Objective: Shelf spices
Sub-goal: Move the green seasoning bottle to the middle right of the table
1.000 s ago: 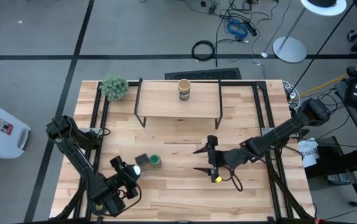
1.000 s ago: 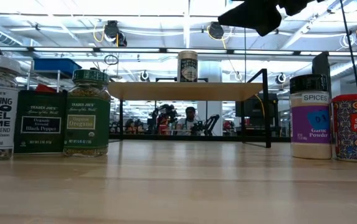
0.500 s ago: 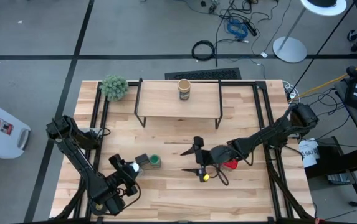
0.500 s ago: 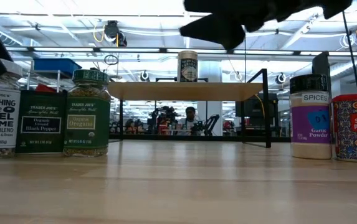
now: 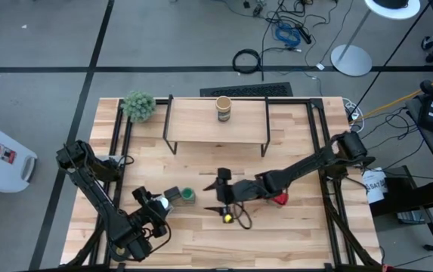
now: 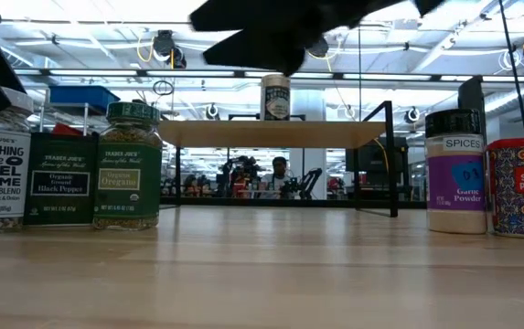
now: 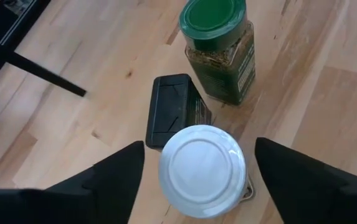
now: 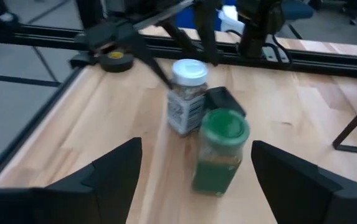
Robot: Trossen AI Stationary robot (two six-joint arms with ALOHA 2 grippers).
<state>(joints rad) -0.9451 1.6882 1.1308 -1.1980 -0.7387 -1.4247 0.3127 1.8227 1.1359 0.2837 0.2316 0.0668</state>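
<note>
Overhead, the right end effector (image 5: 222, 195), fingers spread wide, hides the garlic jar; left end effector (image 5: 156, 205) likewise wide.

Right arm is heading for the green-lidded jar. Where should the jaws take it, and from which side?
Grip the green-lidded jar around its body below the lid, coming from the open table side. It stands upright, and the dark square tin and white-lidded jar crowd its far side. Right gripper is open.

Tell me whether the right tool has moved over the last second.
Yes. The right tool, open, has travelled across the table from near the red tin toward the green-lidded jar.
</note>
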